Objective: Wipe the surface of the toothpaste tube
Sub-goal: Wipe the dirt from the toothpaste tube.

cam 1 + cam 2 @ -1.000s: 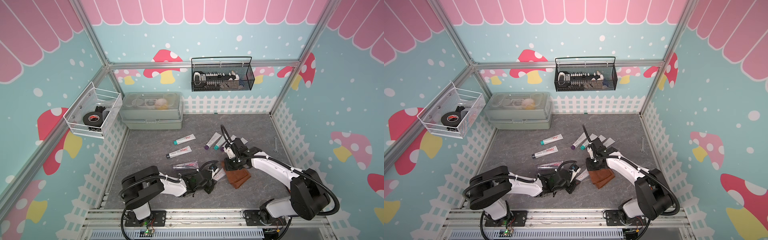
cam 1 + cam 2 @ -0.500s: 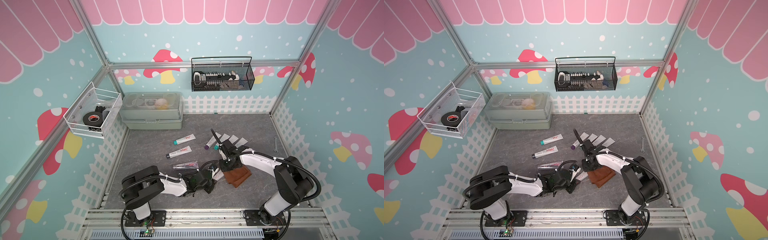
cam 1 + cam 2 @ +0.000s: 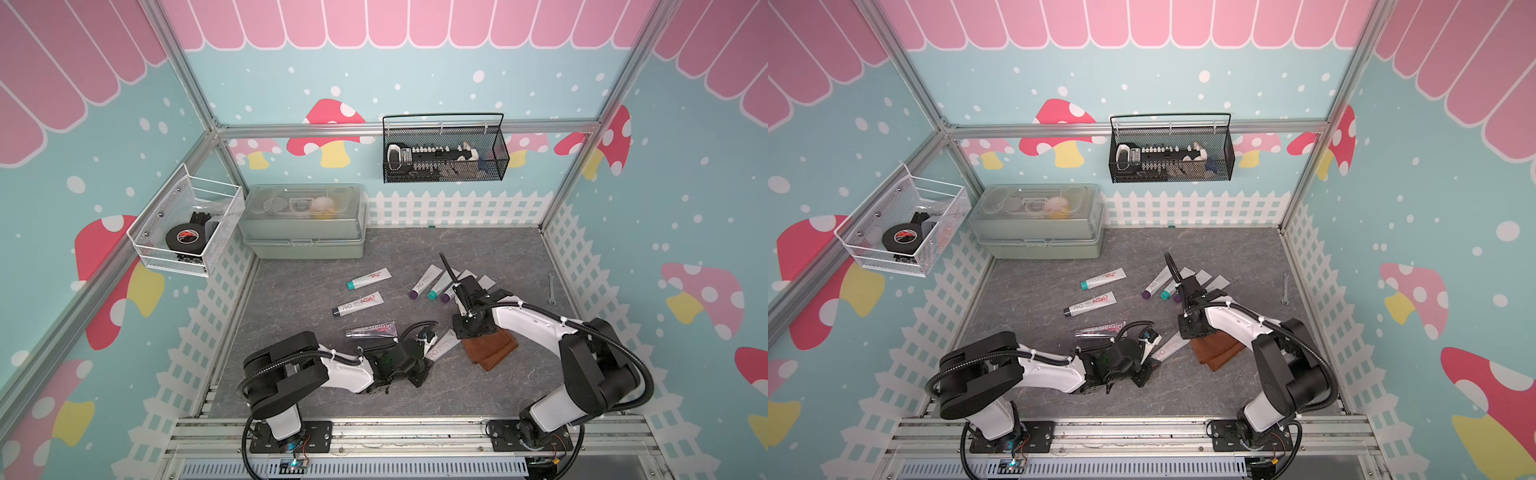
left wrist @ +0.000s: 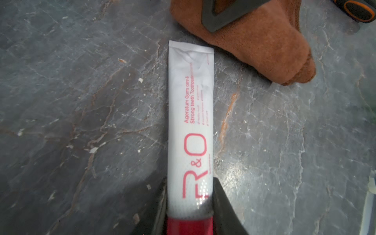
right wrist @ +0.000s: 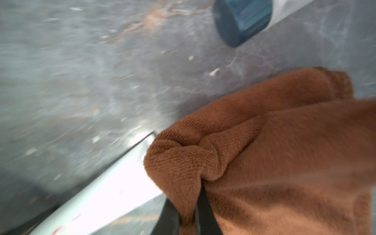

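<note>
- Left arm stretches low, left tool [image 4: 189, 205] clamping the toothpaste tube [image 4: 190, 105] near its cap.
- Right arm bends downward, right tool [image 5: 187, 213] pinching the cloth [image 5: 274, 152] beside the tube's tail.

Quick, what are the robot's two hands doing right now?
Left hand: closed, holding the toothpaste tube.
Right hand: closed, holding the brown cloth.

The grey marbled tabletop [image 3: 316, 286] bears a lidded green box [image 3: 305, 232] at its back left. Mid-table lie a teal-capped tube [image 3: 369, 278], a dark-capped tube [image 3: 358, 304] and a clear tube [image 3: 371, 330], with four more tubes [image 3: 424, 281] clustered to their right. Nearer the front, a white toothpaste tube [image 3: 444, 343] lies flat just beside a brown cloth [image 3: 492, 349]. What looks like a small wrench [image 3: 551, 287] lies by the right edge.
</note>
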Available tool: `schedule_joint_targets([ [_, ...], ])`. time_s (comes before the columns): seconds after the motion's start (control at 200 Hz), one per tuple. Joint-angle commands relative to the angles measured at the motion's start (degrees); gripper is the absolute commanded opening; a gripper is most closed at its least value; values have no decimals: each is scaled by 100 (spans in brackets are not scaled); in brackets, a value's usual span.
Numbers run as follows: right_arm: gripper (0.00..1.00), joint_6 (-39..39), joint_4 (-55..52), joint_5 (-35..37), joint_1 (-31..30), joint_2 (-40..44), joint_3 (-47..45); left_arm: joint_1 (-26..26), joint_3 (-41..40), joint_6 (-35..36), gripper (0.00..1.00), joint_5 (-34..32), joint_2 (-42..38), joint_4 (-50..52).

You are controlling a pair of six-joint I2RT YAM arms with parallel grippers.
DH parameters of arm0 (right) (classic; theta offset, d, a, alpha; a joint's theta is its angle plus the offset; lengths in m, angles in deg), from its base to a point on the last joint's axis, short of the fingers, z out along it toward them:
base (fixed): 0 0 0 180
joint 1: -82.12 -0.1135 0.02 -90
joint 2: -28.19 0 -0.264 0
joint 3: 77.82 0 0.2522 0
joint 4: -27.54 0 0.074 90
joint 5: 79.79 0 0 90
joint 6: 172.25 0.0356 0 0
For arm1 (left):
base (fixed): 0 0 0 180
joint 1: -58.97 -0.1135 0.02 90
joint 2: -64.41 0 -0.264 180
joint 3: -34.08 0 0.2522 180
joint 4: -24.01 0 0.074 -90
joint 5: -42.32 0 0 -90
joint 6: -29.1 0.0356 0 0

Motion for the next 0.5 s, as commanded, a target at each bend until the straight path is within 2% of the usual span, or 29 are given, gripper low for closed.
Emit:
schedule_joint_targets([
  [0.0, 9, -65, -77, -1122, -113, 333, -119, -54, -11, -38, 28, -111, 113, 203],
  [0.15, 9, 69, 319, -1689, -413, 132, -337, -53, 6, -37, 28, -130, 107, 210],
  [0.255, 8, 102, 398, -1496, -541, -263, -391, -64, 16, -35, 28, -136, 99, 241],
  [0.32, 8, 76, 252, -1051, -565, -456, -357, -62, 16, -29, 28, -139, 75, 265],
  [0.44, 7, 118, -268, 545, -570, -538, -264, -62, 16, -24, 28, -145, 68, 270],
  [0.495, 7, 136, -438, 1021, -526, -554, -210, -62, 16, -24, 28, -141, 66, 283],
])
